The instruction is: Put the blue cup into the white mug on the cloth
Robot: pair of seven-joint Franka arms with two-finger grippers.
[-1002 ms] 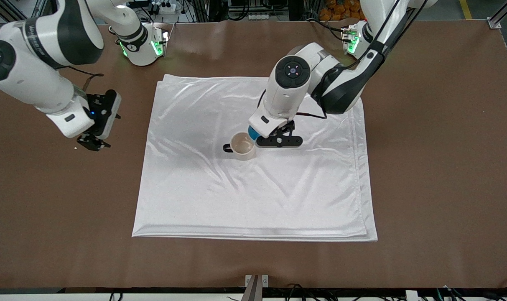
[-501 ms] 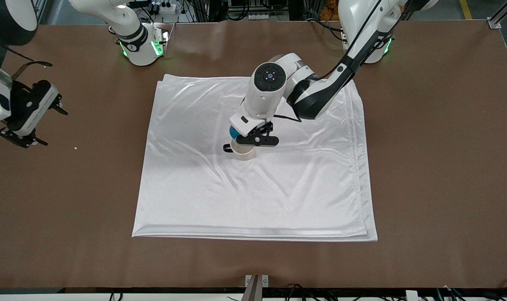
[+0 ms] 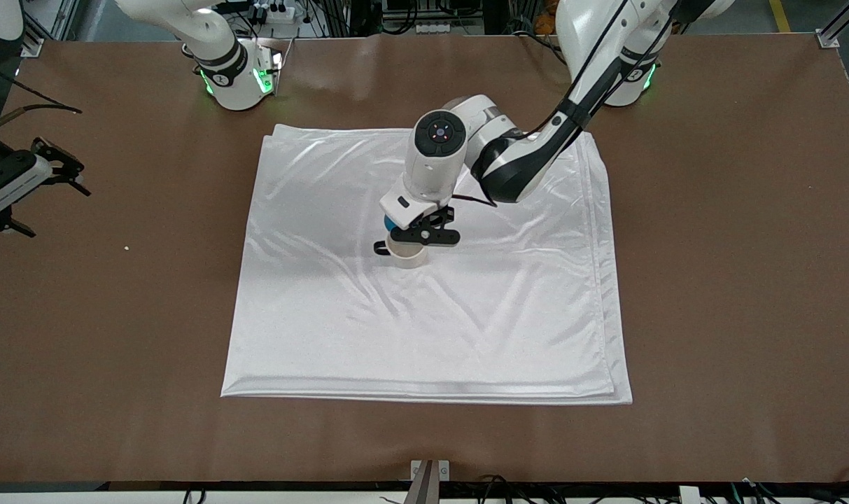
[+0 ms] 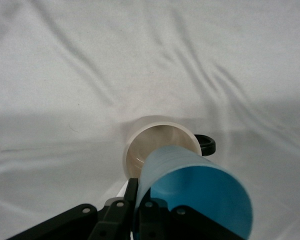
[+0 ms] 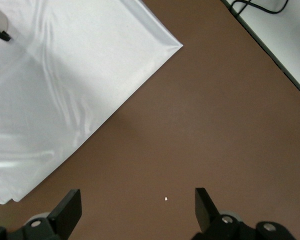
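The white mug (image 3: pixel 408 256) with its black handle (image 3: pixel 380 248) stands upright on the cloth (image 3: pixel 431 322). My left gripper (image 3: pixel 424 235) is shut on the wall of the blue cup (image 3: pixel 390 223), one finger inside and one outside. It holds the cup tilted just above the mug's rim. In the left wrist view the blue cup (image 4: pixel 200 197) overlaps the mug (image 4: pixel 155 145) and hides part of its opening, and the left gripper (image 4: pixel 140 202) pinches the cup's edge. My right gripper (image 3: pixel 8 225) is open and empty over bare table at the right arm's end, as the right wrist view (image 5: pixel 136 207) shows.
A tiny white speck (image 3: pixel 126 247) lies on the brown table (image 3: pixel 732 280) between the right gripper and the cloth; it also shows in the right wrist view (image 5: pixel 166 199). The cloth's corner (image 5: pixel 165 45) shows there too.
My left gripper has carried the blue cup from beside the mug to just over its rim. My right arm has drawn back toward its end of the table.
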